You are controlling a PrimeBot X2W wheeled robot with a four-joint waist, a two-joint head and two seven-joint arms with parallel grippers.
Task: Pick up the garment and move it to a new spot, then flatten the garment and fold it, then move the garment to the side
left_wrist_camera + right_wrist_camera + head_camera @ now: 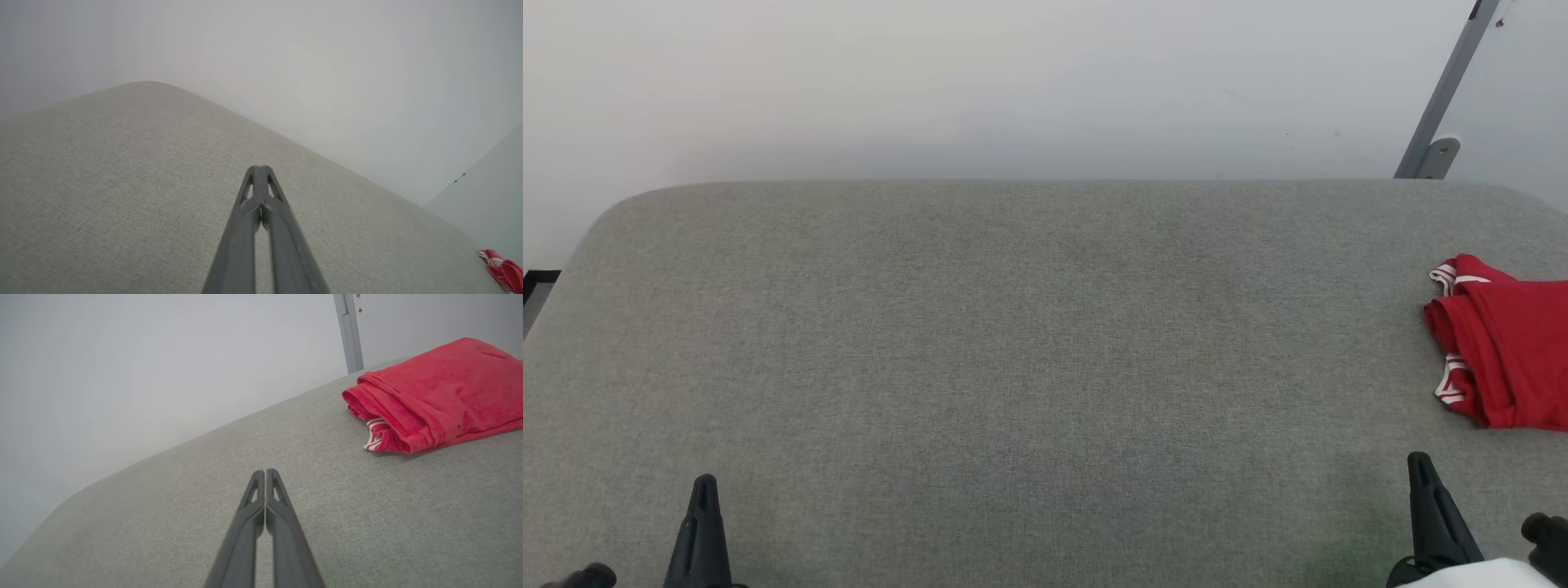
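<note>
A bright red knit garment [1507, 351] lies folded in a thick, flat bundle at three o'clock on the grey fabric surface [1013, 367], near its right edge. Red-and-white striped trim peeks from the folds at the bundle's nine o'clock side.

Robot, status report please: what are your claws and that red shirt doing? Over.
Left gripper, right gripper shut, empty. Garment folded, right side of gray pad. Nothing blocking.

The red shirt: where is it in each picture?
Head view: the red shirt lies at the right edge, midway down.
Left wrist view: the red shirt peeks in at the lower right corner.
Right wrist view: the red shirt sits upper right.
Shared landmark: the grey fabric surface under it.
</note>
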